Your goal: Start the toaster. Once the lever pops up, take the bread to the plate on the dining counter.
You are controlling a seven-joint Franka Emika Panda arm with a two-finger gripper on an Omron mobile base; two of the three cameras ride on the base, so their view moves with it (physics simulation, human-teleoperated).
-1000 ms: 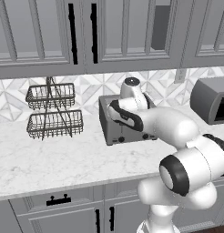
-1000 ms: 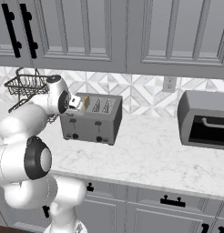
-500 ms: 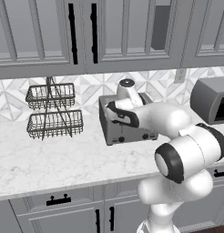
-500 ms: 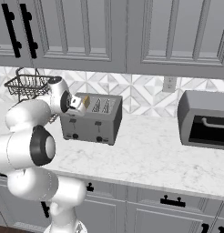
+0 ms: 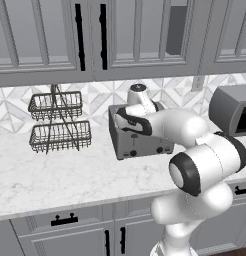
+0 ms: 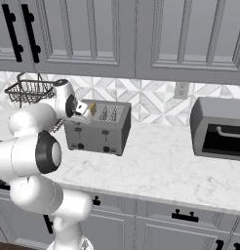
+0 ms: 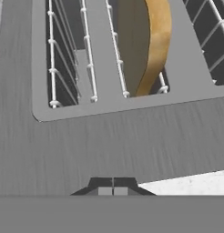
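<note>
The toaster (image 5: 139, 134) is seen standing on the marble wall counter (image 5: 55, 175), toward its back edge and close to the patterned tile backsplash (image 6: 151, 100). The bread (image 7: 148, 43), an orange-brown slice, is seated upright in one of the toaster's slots, with wire guides on either side of it in the hand view; in the right base view the bread (image 6: 92, 108) is seen at the toaster's top, at the end nearest the arm. The gripper (image 7: 113, 190) is clenched, its two dark finger tips pressed together with nothing between them, and it is held just above the toaster's brushed grey top, short of the slot openings. In the right base view the gripper (image 6: 84, 109) is placed over the toaster's left end, just beside the bread. A two-tier wire basket rack (image 5: 59, 122) stands on the same counter toward the left, well apart from the toaster, and a larger grey oven box (image 6: 220, 130) rests toward the counter's right end. Grey cabinets (image 5: 95, 35) are hung above the counter.
</note>
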